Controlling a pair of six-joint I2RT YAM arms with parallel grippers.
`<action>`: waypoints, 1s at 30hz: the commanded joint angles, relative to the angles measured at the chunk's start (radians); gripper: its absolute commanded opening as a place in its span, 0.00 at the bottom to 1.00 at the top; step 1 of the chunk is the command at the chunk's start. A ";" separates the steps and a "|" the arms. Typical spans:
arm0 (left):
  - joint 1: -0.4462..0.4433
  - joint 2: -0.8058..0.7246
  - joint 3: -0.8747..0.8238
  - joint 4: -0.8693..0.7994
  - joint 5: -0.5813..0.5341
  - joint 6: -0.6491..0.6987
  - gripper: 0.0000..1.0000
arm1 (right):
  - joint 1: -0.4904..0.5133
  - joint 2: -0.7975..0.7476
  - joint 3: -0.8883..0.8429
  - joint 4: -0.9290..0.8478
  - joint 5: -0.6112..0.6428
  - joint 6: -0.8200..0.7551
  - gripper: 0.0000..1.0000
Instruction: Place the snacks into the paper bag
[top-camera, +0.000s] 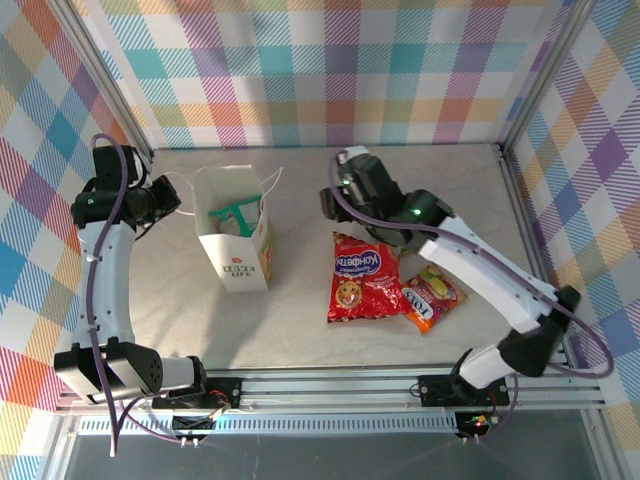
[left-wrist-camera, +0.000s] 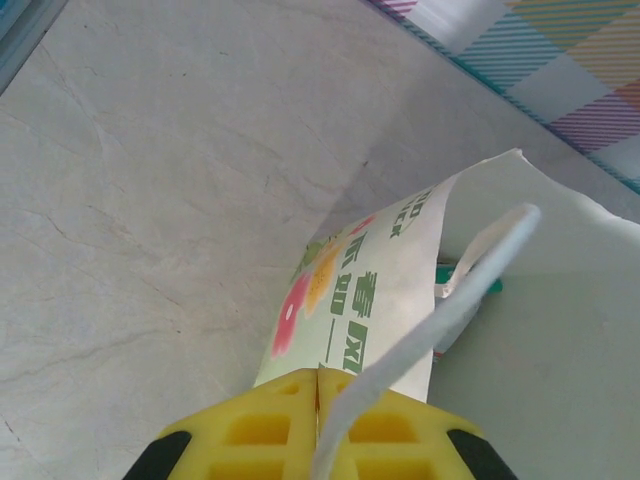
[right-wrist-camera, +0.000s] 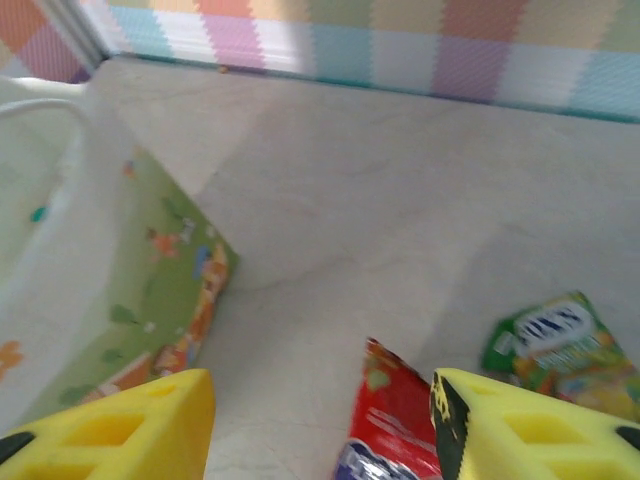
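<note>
- Top external view: the large red packet (top-camera: 362, 280) lies flat on the table (top-camera: 300, 330), to the right of the paper bag (top-camera: 240, 262). The smaller orange-pink packet (top-camera: 432, 297) lies just beside its lower right corner.
- I judge the packets to be light, crinkly foil, slippery and soft in the middle. A pinch on a sealed edge seems safer than on the puffed belly, which may slide or crush what is inside.
- The paper bag stands upright with its mouth open. Its paper looks thin, so I think it can tip or fold easily and needs support at the rim.
- The left gripper (top-camera: 172, 197) has its fingers pressed together on the cord handle of the bag.
- The right gripper (top-camera: 330, 200) hangs between the bag and the red packet, its fingers apart with nothing between them.
- Count: one bag; three packets on the table, one red, one orange-pink and one green. Inside the bag a teal shape (top-camera: 235, 215) shows; how many packets lie there I cannot tell.
</note>
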 joint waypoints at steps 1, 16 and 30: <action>-0.029 0.020 0.029 -0.035 -0.042 0.029 0.08 | -0.048 -0.115 -0.113 0.017 0.015 0.087 0.60; -0.098 0.028 0.038 -0.059 -0.106 0.064 0.10 | -0.265 -0.344 -0.443 -0.041 -0.129 0.208 0.72; -0.100 0.031 0.031 -0.068 -0.129 0.072 0.11 | -0.332 -0.337 -0.570 -0.017 -0.190 0.249 0.74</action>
